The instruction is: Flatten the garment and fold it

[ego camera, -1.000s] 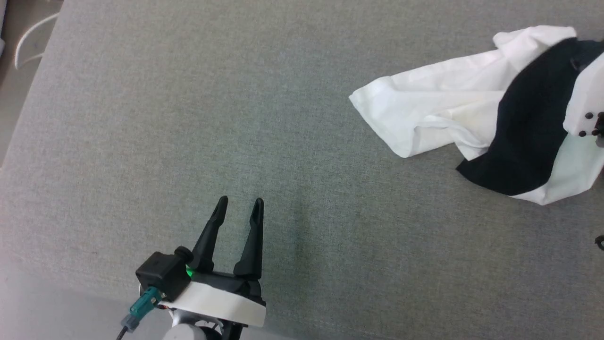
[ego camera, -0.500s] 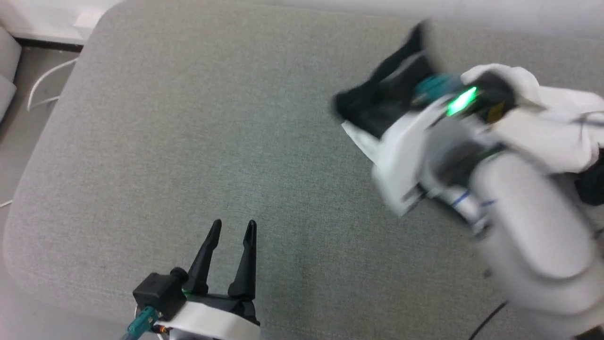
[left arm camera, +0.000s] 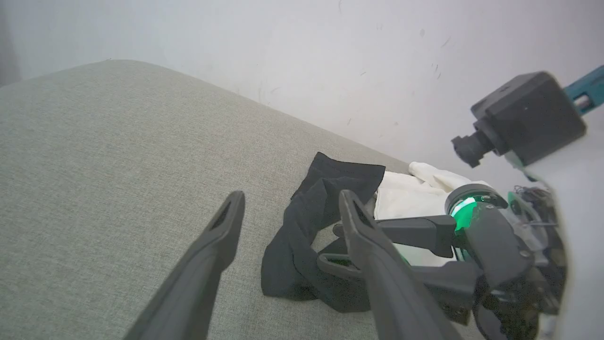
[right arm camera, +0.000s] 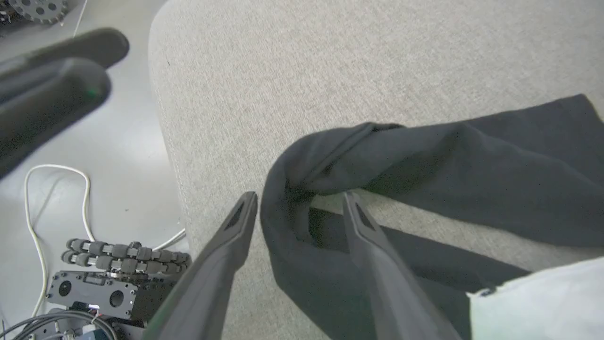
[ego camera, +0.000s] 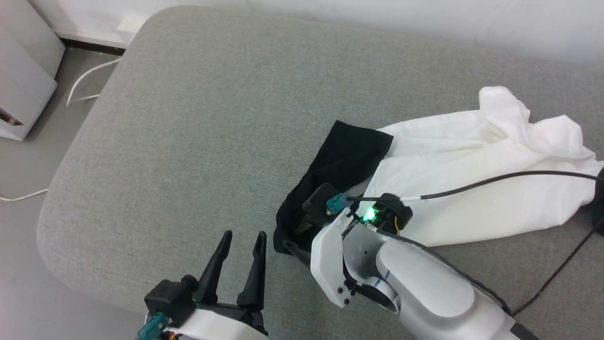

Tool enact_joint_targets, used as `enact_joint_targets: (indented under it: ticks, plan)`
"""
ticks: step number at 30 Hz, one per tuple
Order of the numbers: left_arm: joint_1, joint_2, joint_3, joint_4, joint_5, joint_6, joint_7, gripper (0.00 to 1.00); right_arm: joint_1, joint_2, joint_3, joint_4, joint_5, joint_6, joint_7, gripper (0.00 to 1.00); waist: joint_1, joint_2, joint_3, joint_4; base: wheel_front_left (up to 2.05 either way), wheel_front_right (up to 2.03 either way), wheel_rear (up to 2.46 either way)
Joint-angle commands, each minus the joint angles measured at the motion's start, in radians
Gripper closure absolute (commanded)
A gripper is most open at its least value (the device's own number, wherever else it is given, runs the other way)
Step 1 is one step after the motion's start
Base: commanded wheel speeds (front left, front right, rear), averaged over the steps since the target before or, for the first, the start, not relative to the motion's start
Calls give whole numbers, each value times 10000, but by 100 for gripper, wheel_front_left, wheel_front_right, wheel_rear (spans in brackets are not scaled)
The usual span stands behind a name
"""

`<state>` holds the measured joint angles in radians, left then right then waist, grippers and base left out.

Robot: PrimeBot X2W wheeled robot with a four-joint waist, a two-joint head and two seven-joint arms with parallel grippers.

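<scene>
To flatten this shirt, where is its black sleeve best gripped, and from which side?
Grip the black sleeve at its twisted near end, where cloth bunches into a raised fold. Come from the front edge of the cushion, like the right tool, whose open fingers stand either side of that fold.

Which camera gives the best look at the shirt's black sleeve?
The right wrist view: the black sleeve spans it close up, its rolled end between the parted fingers of the right gripper. The head view shows the sleeve smaller, partly behind that gripper; the left wrist view, side-on.
</scene>
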<state>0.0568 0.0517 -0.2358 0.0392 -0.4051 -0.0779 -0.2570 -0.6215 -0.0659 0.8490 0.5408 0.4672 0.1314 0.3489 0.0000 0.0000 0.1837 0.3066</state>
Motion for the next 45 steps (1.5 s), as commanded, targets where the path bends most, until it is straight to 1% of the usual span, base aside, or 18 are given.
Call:
enact_joint_targets:
  ticks: [1,5,8,11,13,15,17,20,22,24,26,28,31,34,37,41,43,45]
  plan:
    - [123,-15,31,45,-34,61,-47,0,-75,85,-109,110,225,-7,-239,0,0,0,-172,10,0,0,0]
    - [347,-15,137,137,49,98,-47,0,-148,49,-586,-22,698,-7,-704,0,0,0,-501,-238,0,0,0]
    - [484,-15,185,110,139,100,-47,0,-26,-354,-1335,-378,750,-7,-997,0,0,0,-750,-510,0,0,0]
    - [600,-15,284,41,294,93,-47,0,450,-786,-2543,-974,522,-7,-1290,0,0,0,-928,-817,0,0,0]
    - [678,-15,368,-42,412,83,-47,0,971,-1013,-3583,-1550,132,-7,-1526,0,0,0,-978,-1055,0,0,0]
    - [747,-15,448,-122,499,61,-47,0,1674,-1083,-4712,-2249,-361,-7,-1692,0,0,0,-994,-1293,0,0,0]
    - [778,-15,526,-190,590,32,-47,0,2507,-905,-6077,-3070,-941,-7,-1895,0,0,0,-950,-1499,0,0,0]
    - [753,-15,600,-267,667,-14,-47,0,3935,-320,-8105,-4573,-1972,-7,-2268,0,0,0,-839,-1747,0,0,0]
    - [713,-15,675,-357,670,-17,-47,0,4874,-3,-9243,-5614,-2627,-7,-2690,0,0,0,-725,-1913,0,0,0]
    - [694,-15,750,-460,666,-6,-47,0,5702,128,-10083,-6441,-3115,-7,-3239,0,0,0,-608,-2097,0,0,0]
    - [704,-15,804,-508,672,-5,-47,0,6413,147,-10659,-6729,-2789,-7,-3871,0,0,0,-496,-2289,0,0,0]
    - [706,-15,854,-524,670,-6,-47,0,6981,151,-10973,-6739,-2561,-7,-4642,0,0,0,-417,-2449,0,0,0]
    - [731,-15,998,-572,725,5,-47,0,7539,153,-10972,-6472,-2129,-7,-5556,0,0,0,-314,-2739,0,0,0]
    - [697,41,1080,-644,886,-8,-47,0,7696,154,-10745,-6175,-1794,-7,-5925,0,0,0,-217,-3040,0,0,0]
    - [383,189,949,-746,996,-79,94,0,7630,154,-10510,-5961,-1700,-7,-6045,0,0,0,-129,-3200,0,0,0]
    - [-685,764,725,-932,1239,-211,1026,0,7467,155,-10509,-5829,-1715,-7,-6093,0,0,0,41,-3241,0,0,0]
    - [-1366,1201,528,-877,1540,-265,1875,0,7387,155,-10511,-5787,-1763,-7,-6100,0,0,0,149,-3244,0,0,0]
    - [-1964,1389,216,-723,1559,-321,3055,0,7317,155,-10544,-5771,-1790,-7,-6102,0,0,0,264,-3227,0,0,0]
